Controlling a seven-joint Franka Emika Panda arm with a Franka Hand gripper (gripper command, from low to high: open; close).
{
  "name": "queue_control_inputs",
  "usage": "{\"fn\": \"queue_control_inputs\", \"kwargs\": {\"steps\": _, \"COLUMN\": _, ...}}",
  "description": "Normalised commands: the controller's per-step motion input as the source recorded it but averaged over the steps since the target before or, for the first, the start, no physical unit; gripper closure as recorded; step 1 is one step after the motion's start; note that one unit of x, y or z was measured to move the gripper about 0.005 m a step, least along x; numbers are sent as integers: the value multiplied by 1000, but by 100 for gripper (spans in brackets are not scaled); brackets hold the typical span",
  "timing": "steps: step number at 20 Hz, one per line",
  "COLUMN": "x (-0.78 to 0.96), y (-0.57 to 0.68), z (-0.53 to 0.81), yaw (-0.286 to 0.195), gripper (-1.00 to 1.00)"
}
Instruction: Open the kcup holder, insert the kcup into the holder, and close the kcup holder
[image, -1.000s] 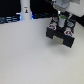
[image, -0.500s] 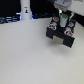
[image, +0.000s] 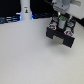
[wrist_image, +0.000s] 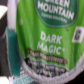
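Observation:
The black kcup holder (image: 64, 38) stands on the white table at the exterior view's right. Whether its drawer is open is too blurred to tell. My gripper (image: 62, 19) hangs just above the holder's top, shut on the kcup (image: 62, 22), a small pod with a green top. In the wrist view the kcup's green lid (wrist_image: 42, 40) fills almost the whole picture, with white lettering and a dark band near its rim. A finger's teal pad shows at its left there.
A tall white bottle-like post (image: 25, 9) with a dark mark stands at the back, toward the exterior view's left. Dark clutter (image: 10, 19) lines the table's far edge. The white table surface (image: 30, 55) spreads in front of the holder.

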Motion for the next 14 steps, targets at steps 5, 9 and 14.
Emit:
{"fn": "queue_control_inputs", "kwargs": {"steps": 5, "x": 12, "y": -7, "z": -186, "yaw": 6, "gripper": 100}}
{"fn": "queue_control_inputs", "kwargs": {"steps": 9, "x": 6, "y": 92, "z": -122, "yaw": 28, "gripper": 100}}
{"fn": "queue_control_inputs", "kwargs": {"steps": 14, "x": -17, "y": 114, "z": -52, "yaw": 29, "gripper": 100}}
